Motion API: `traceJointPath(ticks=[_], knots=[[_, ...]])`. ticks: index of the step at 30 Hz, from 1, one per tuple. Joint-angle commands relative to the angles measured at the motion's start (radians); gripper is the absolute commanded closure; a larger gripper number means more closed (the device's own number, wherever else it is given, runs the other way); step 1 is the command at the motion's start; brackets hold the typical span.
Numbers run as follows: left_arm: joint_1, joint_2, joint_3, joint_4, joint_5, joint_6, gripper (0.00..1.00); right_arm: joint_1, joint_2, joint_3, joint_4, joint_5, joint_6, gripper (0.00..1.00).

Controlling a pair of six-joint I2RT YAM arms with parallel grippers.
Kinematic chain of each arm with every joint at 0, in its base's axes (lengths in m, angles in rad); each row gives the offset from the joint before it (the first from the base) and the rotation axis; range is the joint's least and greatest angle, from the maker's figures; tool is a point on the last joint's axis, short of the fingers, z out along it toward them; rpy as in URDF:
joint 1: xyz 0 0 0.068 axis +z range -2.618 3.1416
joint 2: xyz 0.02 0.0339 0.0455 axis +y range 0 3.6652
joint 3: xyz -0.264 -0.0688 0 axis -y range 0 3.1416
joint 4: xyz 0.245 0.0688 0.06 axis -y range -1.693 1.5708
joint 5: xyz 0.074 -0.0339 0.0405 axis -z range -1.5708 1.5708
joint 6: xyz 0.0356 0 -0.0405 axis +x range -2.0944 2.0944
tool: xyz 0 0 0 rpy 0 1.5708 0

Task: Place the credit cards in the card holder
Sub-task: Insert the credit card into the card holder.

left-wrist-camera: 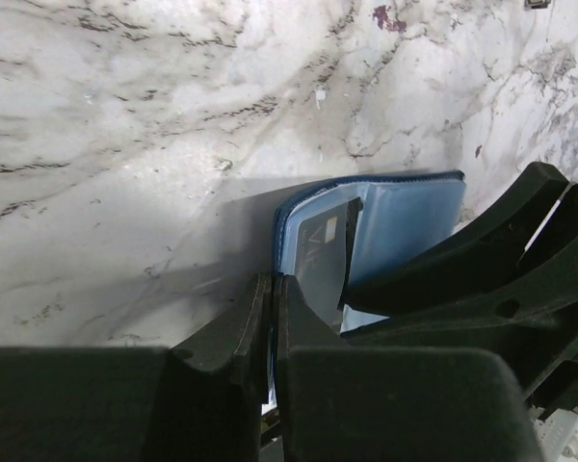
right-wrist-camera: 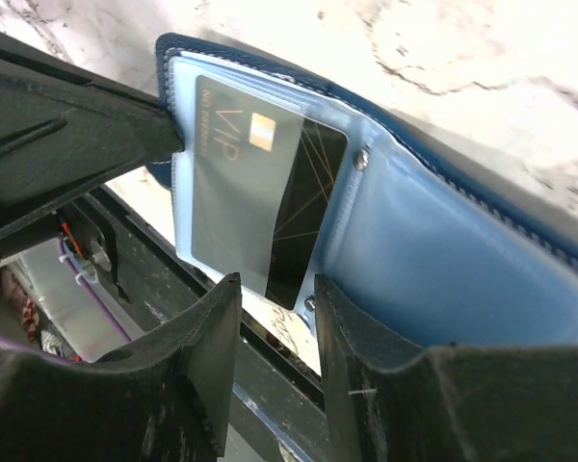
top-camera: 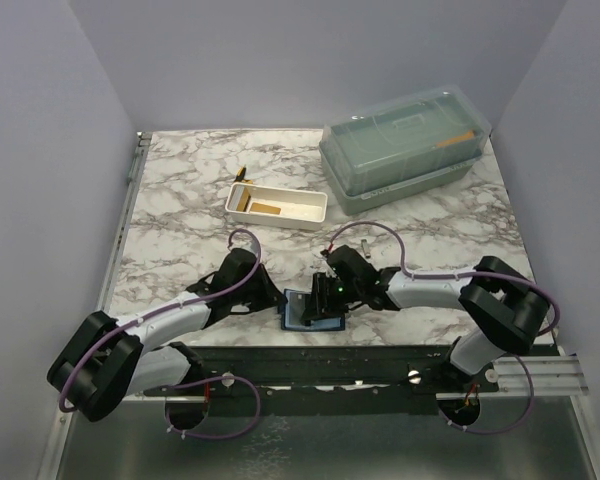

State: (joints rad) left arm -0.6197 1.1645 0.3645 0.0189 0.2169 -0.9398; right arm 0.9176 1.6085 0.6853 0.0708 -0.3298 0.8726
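Note:
The navy-blue card holder point(top-camera: 310, 312) lies open near the table's front edge, between both grippers. In the right wrist view a dark card point(right-wrist-camera: 260, 188) marked VIP sits partly inside a clear pocket of the card holder point(right-wrist-camera: 443, 260), with its dark end uncovered. My right gripper point(right-wrist-camera: 277, 289) is open, and its jaws stand apart at the card's lower edge. My left gripper point(left-wrist-camera: 273, 284) is shut on the card holder's edge point(left-wrist-camera: 405, 217), and the dark card point(left-wrist-camera: 320, 255) shows just beyond it. An orange-tan card point(top-camera: 265, 208) lies in the white tray point(top-camera: 310, 213).
A large translucent green lidded box point(top-camera: 405, 145) stands at the back right. A small grey cylinder point(top-camera: 363, 243) lies behind my right gripper. A small yellow and dark item point(top-camera: 242, 175) lies behind the tray. The black front rail point(top-camera: 310, 362) runs just below the card holder.

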Motion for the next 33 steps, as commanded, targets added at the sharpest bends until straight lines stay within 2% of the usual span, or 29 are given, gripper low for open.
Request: traceJointPath(ticks=[1,9,13,18,22,25,29,33], knots=[[-0.006,-0.021,0.003,-0.005,0.011,0.003,1.00,0.009,-0.020,-0.023,-0.122,0.097,-0.002,0.59],[-0.007,-0.030,-0.014,0.009,0.016,-0.023,1.00,0.024,0.081,0.100,-0.037,0.008,-0.031,0.59],[-0.007,-0.029,-0.023,0.028,0.022,-0.038,1.00,0.023,0.032,0.066,-0.007,-0.002,-0.010,0.59],[-0.007,-0.035,-0.030,0.024,0.026,-0.039,1.00,0.022,0.006,0.043,-0.114,0.093,-0.010,0.58],[-0.008,-0.034,-0.026,0.032,0.038,-0.042,1.00,0.023,0.062,0.070,-0.081,0.065,-0.026,0.58],[-0.007,-0.028,-0.032,0.038,0.042,-0.051,1.00,0.023,0.102,0.161,-0.105,0.053,-0.055,0.58],[-0.011,-0.033,-0.050,0.071,0.048,-0.069,1.00,0.023,0.071,0.194,-0.130,0.085,-0.066,0.57],[-0.009,-0.074,-0.028,-0.007,0.008,-0.041,0.79,0.023,0.027,0.163,-0.242,0.163,-0.062,0.55]])
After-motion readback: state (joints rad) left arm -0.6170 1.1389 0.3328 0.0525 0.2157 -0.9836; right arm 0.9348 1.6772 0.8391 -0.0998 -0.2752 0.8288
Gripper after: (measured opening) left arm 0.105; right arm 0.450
